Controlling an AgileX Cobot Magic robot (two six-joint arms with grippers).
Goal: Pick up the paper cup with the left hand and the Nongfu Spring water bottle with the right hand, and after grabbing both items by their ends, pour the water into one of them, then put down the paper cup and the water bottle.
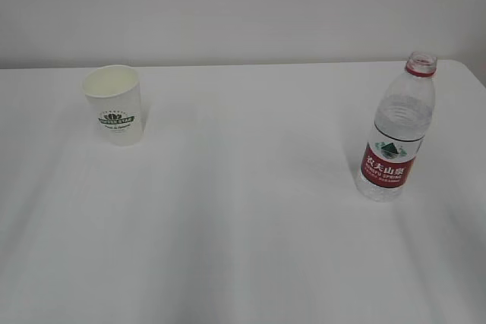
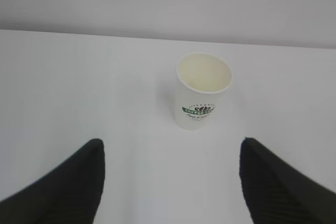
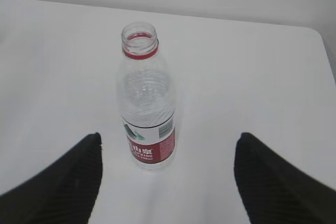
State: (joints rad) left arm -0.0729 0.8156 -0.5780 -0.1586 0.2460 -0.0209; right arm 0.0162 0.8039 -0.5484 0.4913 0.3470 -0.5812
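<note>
Left hand: black two-finger gripper, jaws spread wide, holding nothing.
Right hand: black two-finger gripper, likewise wide open and empty.
Paper cup: small white tapered cup with a green logo, upright on the white table, straight ahead of the left hand, a little right of its centreline, clear of both fingers.
Water bottle: clear ribbed plastic Nongfu Spring bottle, red label, uncapped, upright ahead of the right hand, slightly left of centre.
Long axes: both vertical.
Nearer arm: left for cup, right for bottle; each likely needs a forward reach.
</note>
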